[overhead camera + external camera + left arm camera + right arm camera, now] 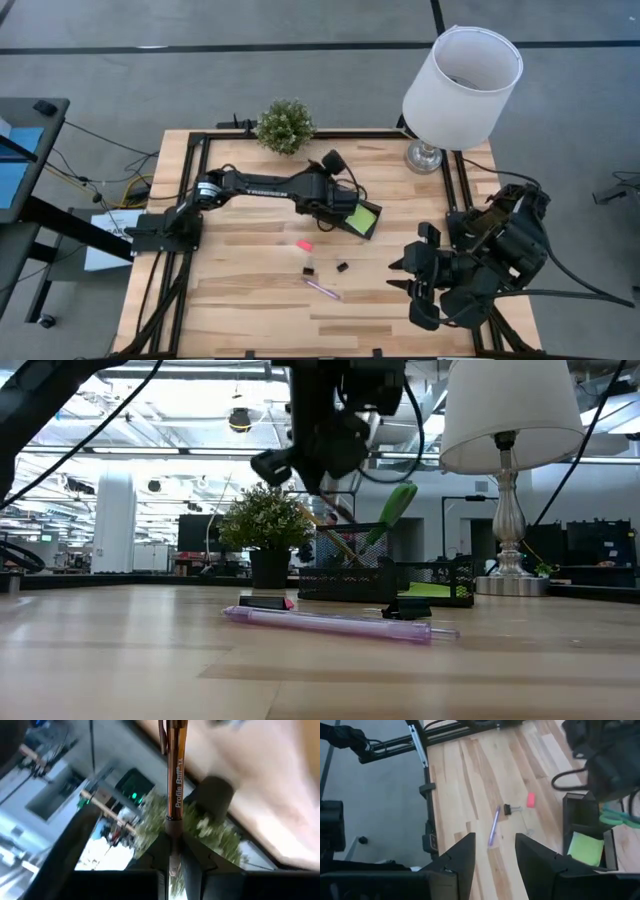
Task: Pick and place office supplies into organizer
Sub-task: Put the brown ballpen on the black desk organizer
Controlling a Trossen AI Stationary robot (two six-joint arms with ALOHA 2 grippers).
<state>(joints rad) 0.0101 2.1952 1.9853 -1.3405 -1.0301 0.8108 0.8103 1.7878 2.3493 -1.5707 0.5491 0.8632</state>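
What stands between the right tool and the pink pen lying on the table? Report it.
Nothing visible does. Only bare table lies between the open right tool and the pink pen. Two binder clips sit beside the pen, off that line; the eraser lies beyond them.

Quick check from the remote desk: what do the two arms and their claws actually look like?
Both are matte black jointed arms. The left arm carries white lettering along its link; the right arm trails looping black cables. Each claw, left and right, has two dark angular fingers.
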